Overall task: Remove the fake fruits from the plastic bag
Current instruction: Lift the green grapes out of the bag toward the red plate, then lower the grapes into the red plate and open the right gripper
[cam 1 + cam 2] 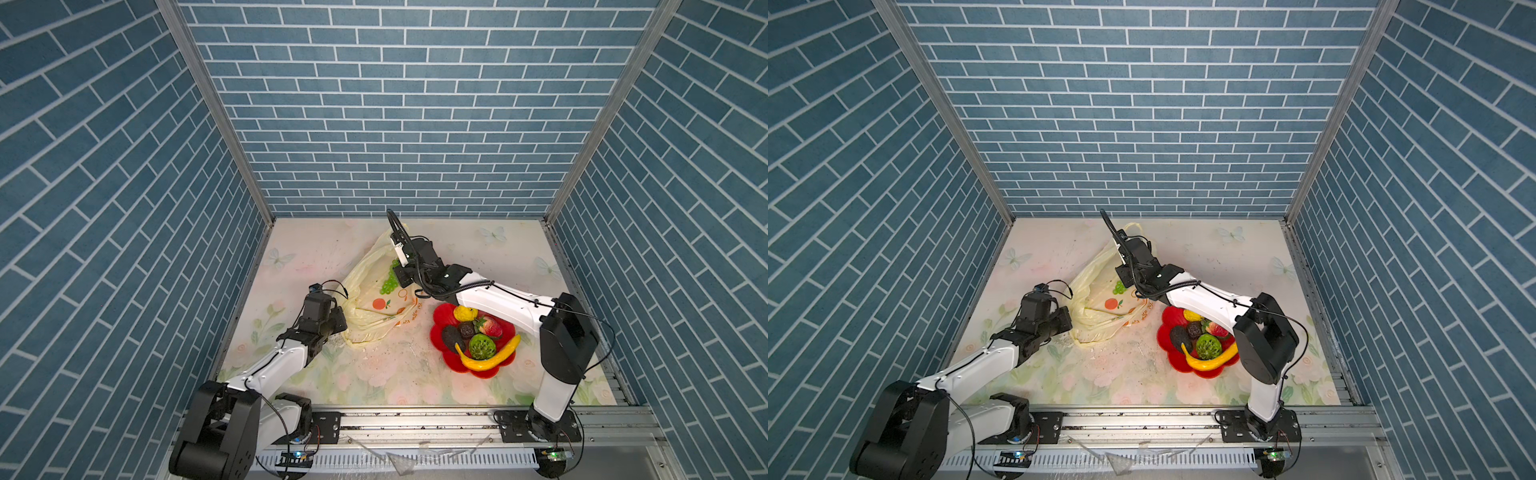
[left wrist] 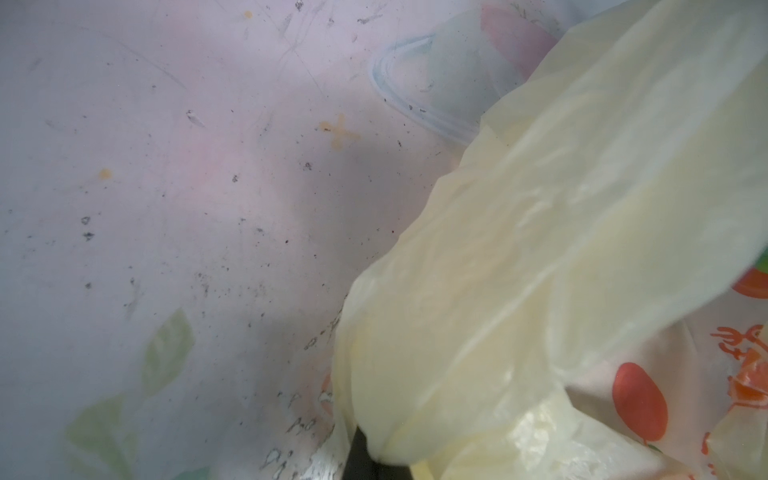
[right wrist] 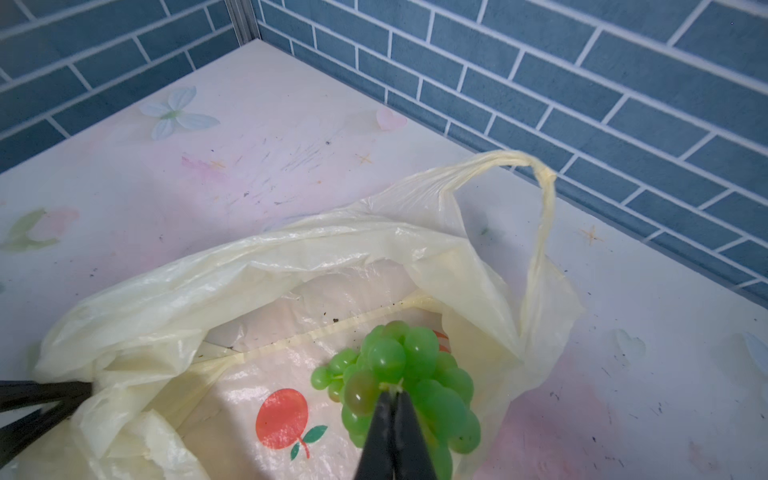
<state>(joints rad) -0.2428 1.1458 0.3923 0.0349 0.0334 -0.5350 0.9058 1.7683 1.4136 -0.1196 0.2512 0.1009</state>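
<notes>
The plastic bag (image 1: 362,291) lies crumpled on the surface (image 1: 374,374). Its long axis runs from near left to the far wall, with the mouth at the far end. It is cream-yellow with orange fruit prints. The left claw (image 3: 83,394) pinches its near corner. The right claw (image 3: 392,392) is clamped on the glossy green grape bunch (image 3: 409,365) over the mouth.

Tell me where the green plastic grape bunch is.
In both top views the green plastic grape bunch is mid-table, over the open cream-yellow plastic bag, pinched in the shut right tool.

cream-yellow plastic bag (image 3: 291,257) is showing orange fruit prints; grape bunch (image 3: 399,361) is gleaming translucent green; flower-shaped plate (image 1: 441,318) is showing red.
</notes>
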